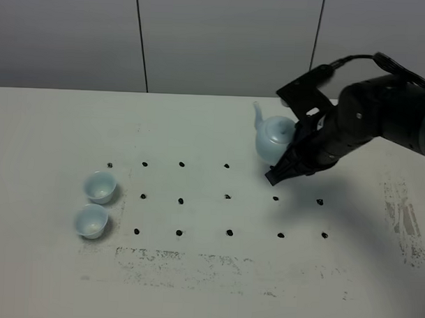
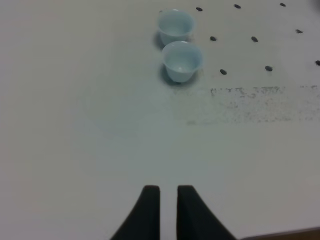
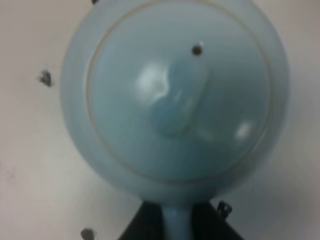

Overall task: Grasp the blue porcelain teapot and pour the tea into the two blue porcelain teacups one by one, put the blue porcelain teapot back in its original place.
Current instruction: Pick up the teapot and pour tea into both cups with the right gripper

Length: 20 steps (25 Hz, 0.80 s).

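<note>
Slippage threatens: right claw (image 1: 280, 172) clamps the teapot (image 3: 175, 95) only by its thin handle (image 3: 176, 220), so tilting could twist it loose; left claw (image 2: 168, 210) sits together, empty.

The teapot (image 3: 175, 95) in my right gripper (image 3: 176, 222) is glazed pale-blue ceramic, smooth and glossy enough to throw white highlights off its lid (image 3: 175, 100). One cup (image 2: 176, 25) and the other cup (image 2: 182, 61) share that shiny glaze. My left gripper (image 2: 168, 191) has fingers (image 2: 147, 215) that look like matt black plastic. The table (image 1: 207, 298) is a matt off-white surface, mostly smooth but scuffed grey in patches (image 1: 195, 259) and dotted with black marks (image 1: 181, 199). The wall (image 1: 223, 41) behind is dull grey panelling.
</note>
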Each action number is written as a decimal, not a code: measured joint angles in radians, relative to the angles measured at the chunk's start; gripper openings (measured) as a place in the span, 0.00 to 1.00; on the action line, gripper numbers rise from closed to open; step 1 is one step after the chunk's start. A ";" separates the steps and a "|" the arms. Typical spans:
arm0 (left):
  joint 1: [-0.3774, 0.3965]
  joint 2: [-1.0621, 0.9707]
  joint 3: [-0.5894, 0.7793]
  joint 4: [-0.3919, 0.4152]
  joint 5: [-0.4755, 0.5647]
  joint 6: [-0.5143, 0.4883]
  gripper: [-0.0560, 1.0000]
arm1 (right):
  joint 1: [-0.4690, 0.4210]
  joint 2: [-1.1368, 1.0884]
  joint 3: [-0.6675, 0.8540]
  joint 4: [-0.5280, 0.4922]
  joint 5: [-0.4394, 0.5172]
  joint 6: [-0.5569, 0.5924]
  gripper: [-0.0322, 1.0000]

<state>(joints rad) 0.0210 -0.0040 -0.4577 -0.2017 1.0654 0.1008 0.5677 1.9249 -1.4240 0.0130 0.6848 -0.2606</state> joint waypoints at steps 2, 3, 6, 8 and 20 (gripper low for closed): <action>0.000 0.000 0.000 0.000 0.000 0.000 0.16 | 0.017 0.053 -0.097 0.005 0.045 -0.077 0.07; 0.000 0.000 0.000 0.000 0.000 0.000 0.16 | 0.026 0.083 -0.139 0.005 0.063 -0.108 0.07; 0.000 0.000 0.000 0.000 0.000 0.000 0.16 | 0.047 0.173 -0.300 0.011 0.143 -0.203 0.07; 0.000 0.000 0.000 0.000 0.000 0.000 0.16 | 0.061 0.236 -0.400 0.012 0.202 -0.239 0.07; 0.000 0.000 0.000 0.000 0.000 0.000 0.16 | 0.172 0.422 -0.760 0.032 0.362 -0.506 0.07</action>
<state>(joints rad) 0.0210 -0.0040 -0.4577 -0.2017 1.0654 0.1008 0.7393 2.3465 -2.1841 0.0453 1.0465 -0.7663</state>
